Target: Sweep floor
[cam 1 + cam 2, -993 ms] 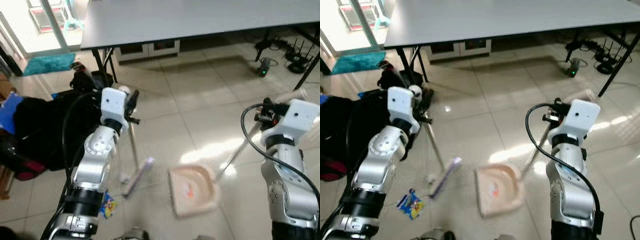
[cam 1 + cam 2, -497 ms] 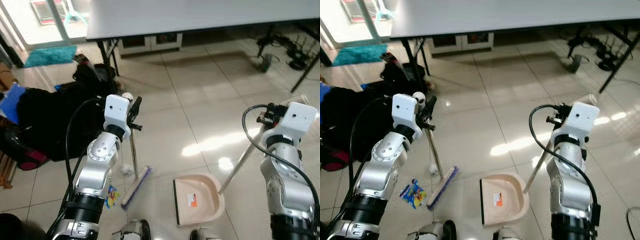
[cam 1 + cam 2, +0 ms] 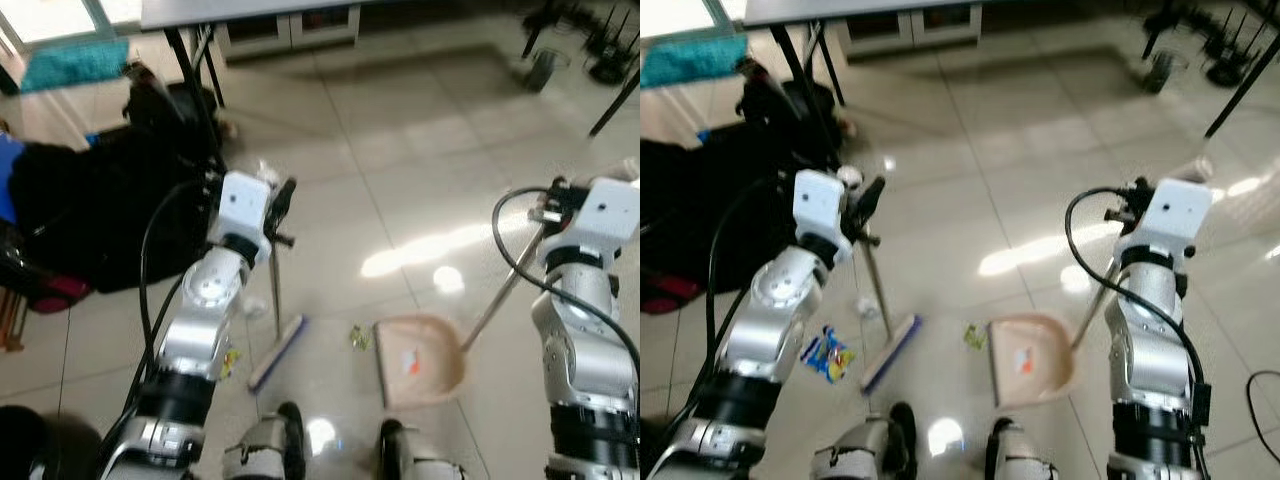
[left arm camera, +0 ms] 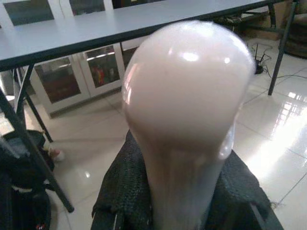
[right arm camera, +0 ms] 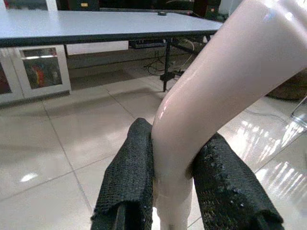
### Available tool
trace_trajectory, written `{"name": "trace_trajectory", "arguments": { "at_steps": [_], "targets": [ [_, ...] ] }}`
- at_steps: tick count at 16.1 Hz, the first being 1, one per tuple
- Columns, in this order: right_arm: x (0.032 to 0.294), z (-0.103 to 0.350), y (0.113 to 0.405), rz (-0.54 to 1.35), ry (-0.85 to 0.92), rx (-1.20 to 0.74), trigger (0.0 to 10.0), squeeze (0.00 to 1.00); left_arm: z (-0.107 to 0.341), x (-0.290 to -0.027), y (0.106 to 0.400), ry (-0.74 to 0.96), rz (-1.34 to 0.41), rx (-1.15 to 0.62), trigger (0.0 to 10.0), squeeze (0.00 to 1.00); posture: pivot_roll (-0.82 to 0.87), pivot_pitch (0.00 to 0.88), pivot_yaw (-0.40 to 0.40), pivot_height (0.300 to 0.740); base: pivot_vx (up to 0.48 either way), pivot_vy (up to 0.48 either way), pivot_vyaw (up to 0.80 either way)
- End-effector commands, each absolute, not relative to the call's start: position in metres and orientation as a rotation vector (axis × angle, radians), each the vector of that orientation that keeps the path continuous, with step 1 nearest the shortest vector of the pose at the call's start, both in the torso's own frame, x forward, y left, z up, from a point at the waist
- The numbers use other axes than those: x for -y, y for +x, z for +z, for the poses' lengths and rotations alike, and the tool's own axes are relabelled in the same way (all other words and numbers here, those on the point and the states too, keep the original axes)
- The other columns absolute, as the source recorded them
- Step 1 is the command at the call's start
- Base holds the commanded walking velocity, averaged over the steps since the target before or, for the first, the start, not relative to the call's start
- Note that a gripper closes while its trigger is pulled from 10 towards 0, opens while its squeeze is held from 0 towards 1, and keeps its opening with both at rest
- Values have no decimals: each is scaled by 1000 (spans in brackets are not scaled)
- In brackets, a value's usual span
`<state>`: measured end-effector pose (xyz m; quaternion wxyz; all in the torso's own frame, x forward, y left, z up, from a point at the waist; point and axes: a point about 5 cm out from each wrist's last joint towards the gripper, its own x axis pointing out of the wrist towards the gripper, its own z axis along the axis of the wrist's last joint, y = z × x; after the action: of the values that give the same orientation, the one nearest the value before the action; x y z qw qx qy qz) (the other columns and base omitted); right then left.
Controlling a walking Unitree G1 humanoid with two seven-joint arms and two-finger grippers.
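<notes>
Beside the pink plastic dustpan [image 3: 1028, 362] lies a small green scrap [image 3: 973, 336], between its mouth and my blue-bristled broom [image 3: 890, 350]. My left claw [image 4: 177, 211] grips the broom handle, my right claw [image 5: 175, 191] the dustpan's. I judge a short, low stroke toward the pan best.

Grey table [image 5: 72, 28] — black bags [image 3: 90, 210] beside its leg [image 3: 195, 85].

A home workroom is suggested by a glossy tiled floor [image 3: 400, 180], a long grey table [image 4: 72, 33], low glass-door cabinets [image 4: 86, 72], and cables [image 3: 1230, 60] beneath.
</notes>
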<state>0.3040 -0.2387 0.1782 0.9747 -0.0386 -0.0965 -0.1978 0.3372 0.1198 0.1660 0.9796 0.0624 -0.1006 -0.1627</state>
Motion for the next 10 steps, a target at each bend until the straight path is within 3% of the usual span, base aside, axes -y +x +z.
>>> {"name": "trace_trajectory", "arguments": {
  "at_steps": [1, 5, 10],
  "targets": [
    [249, 181, 303, -437, -128, 225, 10000, 0, 174, -117, 339, 148, -329, 258, 10000, 0, 7, 357, 55, 740, 0, 0, 0],
    [258, 168, 312, -469, -231, 237, 10000, 0, 191, -103, 350, 127, -349, 346, 10000, 0, 61, 384, 83, 740, 0, 0, 0],
    [250, 162, 327, -545, -199, 267, 10000, 0, 187, -87, 355, 139, -368, 379, 10000, 0, 94, 403, 138, 740, 0, 0, 0]
  ]
}}
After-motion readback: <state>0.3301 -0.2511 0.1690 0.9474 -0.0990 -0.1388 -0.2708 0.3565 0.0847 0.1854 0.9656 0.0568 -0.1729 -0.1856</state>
